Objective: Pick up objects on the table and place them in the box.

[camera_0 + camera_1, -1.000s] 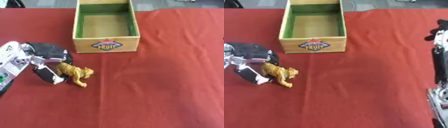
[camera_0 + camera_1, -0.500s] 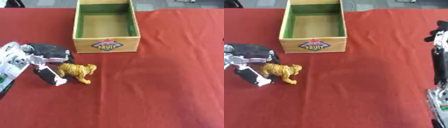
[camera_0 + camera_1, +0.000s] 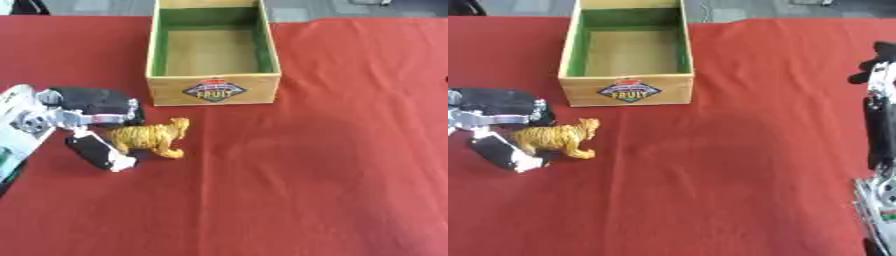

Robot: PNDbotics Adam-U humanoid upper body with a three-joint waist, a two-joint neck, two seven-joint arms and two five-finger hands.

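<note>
The left hand [image 3: 92,125] has its fingers [image 3: 94,100] closing around the toy tiger [image 3: 149,138], near the box [image 3: 214,90]; the right hand's [image 3: 877,95] fingers are unclear.

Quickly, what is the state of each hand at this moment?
Left hand: closing around the toy tiger, its rear between thumb and fingers.
Right hand: only partly visible at the right edge; its state cannot be told.

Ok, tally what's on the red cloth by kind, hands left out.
Toy tiger: 1
Wooden box: 1
Total: 2
</note>
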